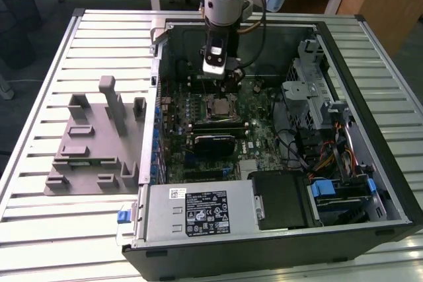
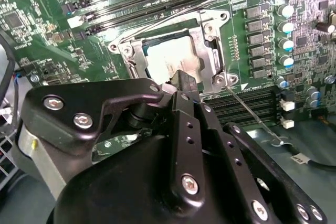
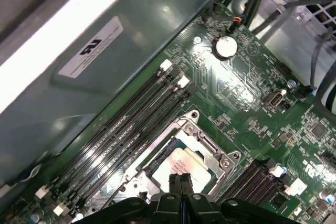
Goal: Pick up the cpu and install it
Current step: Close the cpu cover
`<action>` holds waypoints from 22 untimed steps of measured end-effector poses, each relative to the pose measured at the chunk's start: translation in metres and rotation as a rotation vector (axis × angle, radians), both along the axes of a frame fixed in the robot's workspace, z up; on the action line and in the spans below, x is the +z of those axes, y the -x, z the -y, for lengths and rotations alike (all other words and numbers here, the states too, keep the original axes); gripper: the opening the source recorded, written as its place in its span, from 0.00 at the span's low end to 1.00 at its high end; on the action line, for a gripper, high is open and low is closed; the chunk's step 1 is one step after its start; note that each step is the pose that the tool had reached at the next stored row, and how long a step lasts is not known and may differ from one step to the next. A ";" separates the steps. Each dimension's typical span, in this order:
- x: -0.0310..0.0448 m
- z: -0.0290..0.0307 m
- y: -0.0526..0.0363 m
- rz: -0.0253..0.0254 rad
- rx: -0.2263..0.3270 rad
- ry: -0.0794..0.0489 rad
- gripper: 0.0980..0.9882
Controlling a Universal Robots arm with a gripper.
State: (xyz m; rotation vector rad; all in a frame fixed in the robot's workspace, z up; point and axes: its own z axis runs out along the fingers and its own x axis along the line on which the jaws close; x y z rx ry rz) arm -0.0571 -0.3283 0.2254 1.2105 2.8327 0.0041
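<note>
My black hand (image 3: pixel 179 178) hangs closed and empty over the shiny silver square cpu (image 3: pixel 185 162) in its metal socket frame (image 3: pixel 212 142); pushing down crooked could damage that socket.

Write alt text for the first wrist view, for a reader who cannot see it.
The black gripper, its two fingers pressed shut together, points at a small square silver cpu lying flat in its metal-framed socket on a green motherboard. Long dark memory slots run beside the socket, with the grey metal case wall beyond them.
</note>
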 end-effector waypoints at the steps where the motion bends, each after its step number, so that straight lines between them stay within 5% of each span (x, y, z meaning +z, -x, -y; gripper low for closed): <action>1: 0.0000 0.0000 0.0001 0.0000 0.010 0.000 0.01; 22: 0.0000 0.0000 0.0019 0.0002 0.211 0.000 0.01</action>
